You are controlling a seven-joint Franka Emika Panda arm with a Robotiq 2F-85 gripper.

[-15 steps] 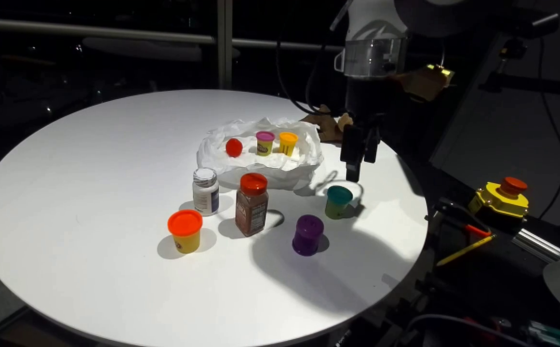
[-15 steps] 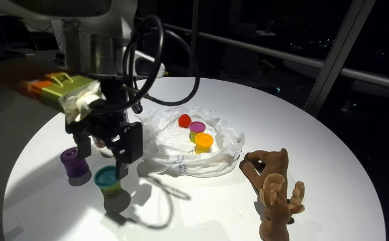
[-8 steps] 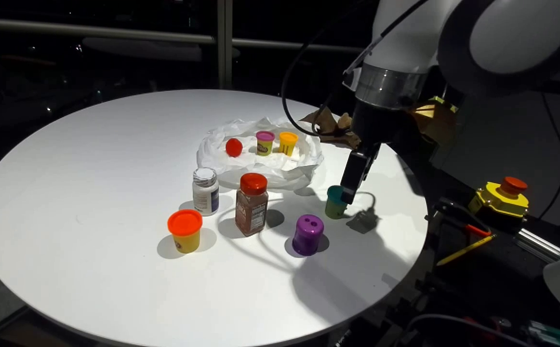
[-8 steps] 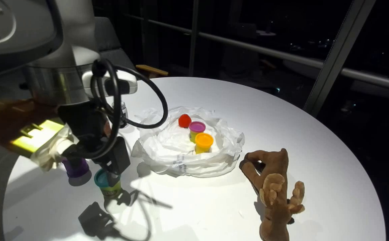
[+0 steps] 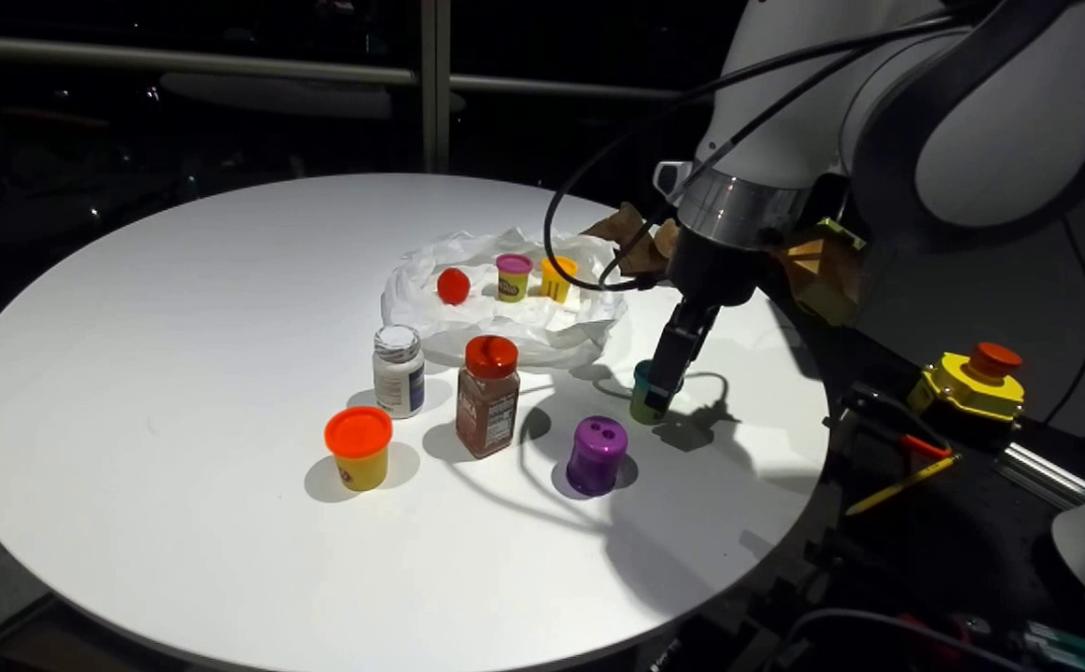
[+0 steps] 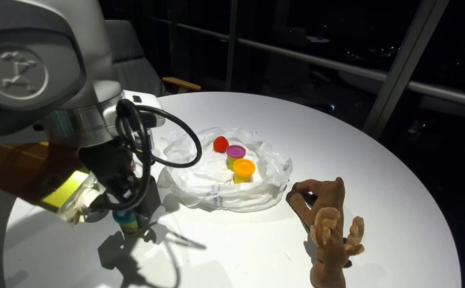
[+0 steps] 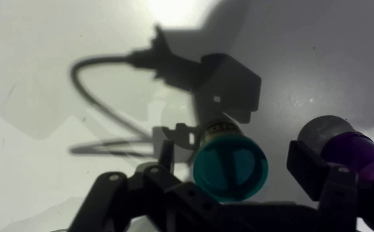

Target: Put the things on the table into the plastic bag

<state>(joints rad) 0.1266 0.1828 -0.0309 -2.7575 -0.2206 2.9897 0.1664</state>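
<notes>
My gripper [image 7: 233, 158] is open in the wrist view, its fingers either side of the teal-lidded can [image 7: 230, 167], with a gap on each side. In an exterior view the near finger [image 5: 659, 397] partly hides this can [image 5: 640, 407]. A purple holed cylinder [image 5: 597, 457] stands close by; it also shows behind the right finger [image 7: 351, 151]. A red-lidded spice jar [image 5: 487, 406], a white bottle [image 5: 400, 378] and an orange-lidded can [image 5: 361, 448] stand on the table. The white plastic bag [image 6: 224, 202] lies spread open, holding a red ball [image 6: 221, 144], a purple-lidded can [image 6: 235, 152] and a yellow can [image 6: 243, 170].
A brown plush toy [image 6: 328, 228] lies on the round white table [image 5: 178, 373] beside the bag. A yellow box with a red button [image 5: 972, 387] stands on a dark surface beyond the table edge. A black cable loop [image 6: 192, 136] hangs from the arm.
The arm has tilted and come down, bringing the open fingers from above to around the teal-lidded can. The objects and the bag have not moved.
</notes>
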